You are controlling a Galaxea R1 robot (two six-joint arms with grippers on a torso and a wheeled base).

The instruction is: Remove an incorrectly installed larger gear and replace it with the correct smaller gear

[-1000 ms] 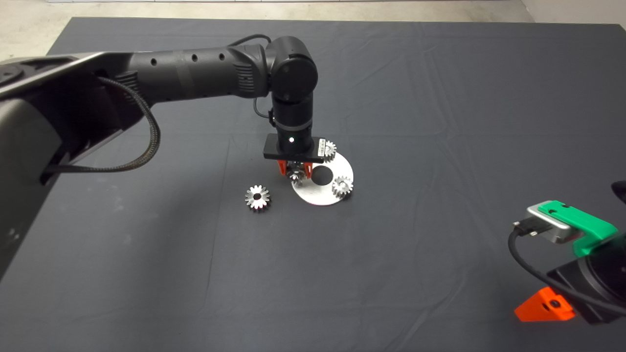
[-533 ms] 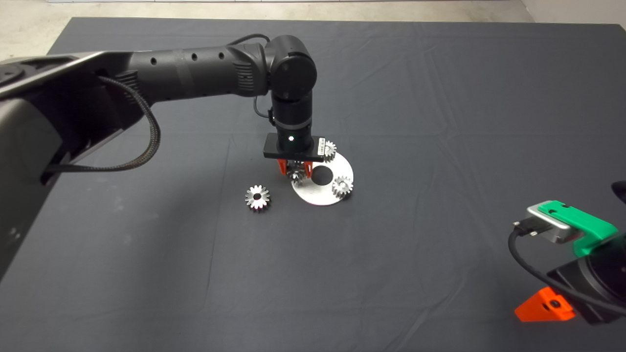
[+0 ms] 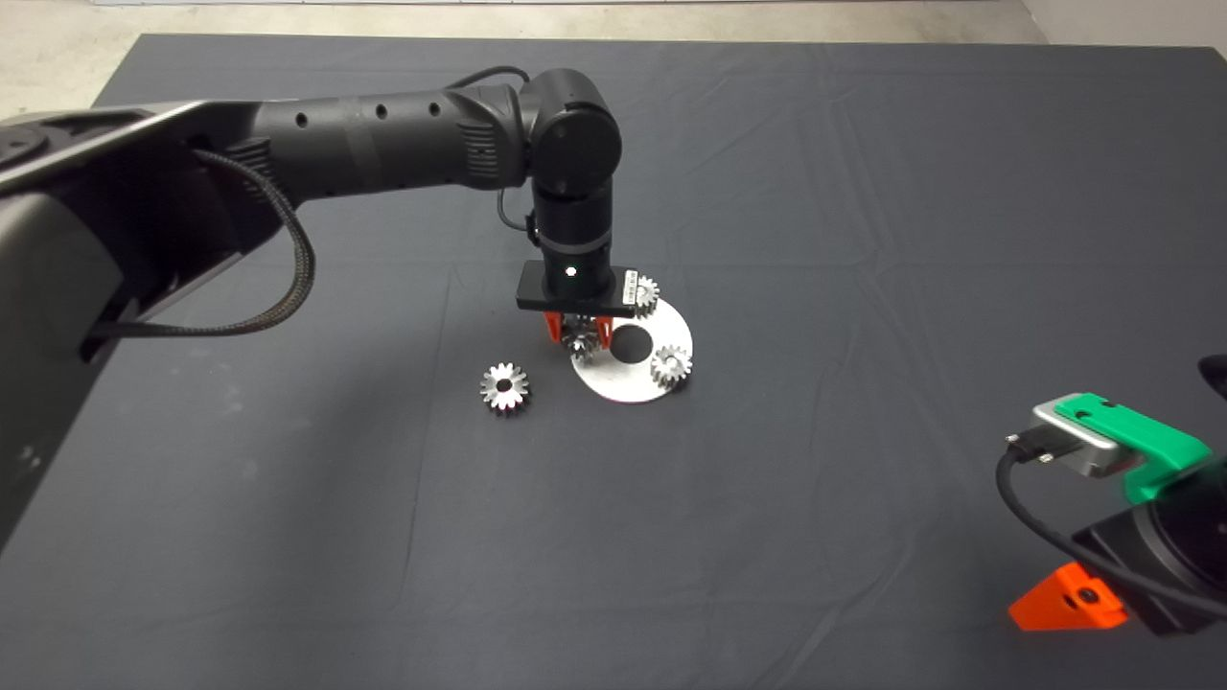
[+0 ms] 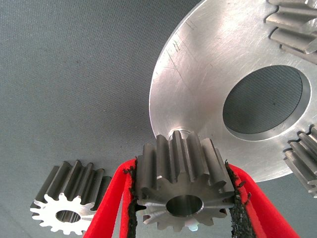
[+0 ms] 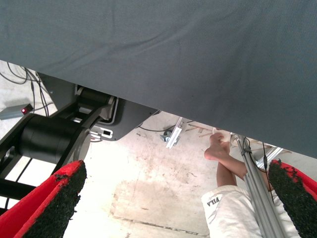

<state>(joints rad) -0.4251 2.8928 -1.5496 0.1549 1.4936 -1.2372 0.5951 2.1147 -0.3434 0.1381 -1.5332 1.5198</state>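
My left gripper hangs over the near-left edge of the round silver plate and is shut on the smaller gear. In the left wrist view this dark, thick gear sits between the red fingers, just above a short peg on the plate. The larger gear, pale-faced, lies flat on the mat to the plate's left, and the left wrist view shows the same larger gear too. My right gripper is parked open at the lower right.
Two small silver gears stand on the plate, one at its far edge and one at its near right. The plate has a large centre hole. The right wrist view shows the floor under the table and a person's leg.
The left gripper has risen very slightly with the smaller gear in its grip. Everything else is as it was.
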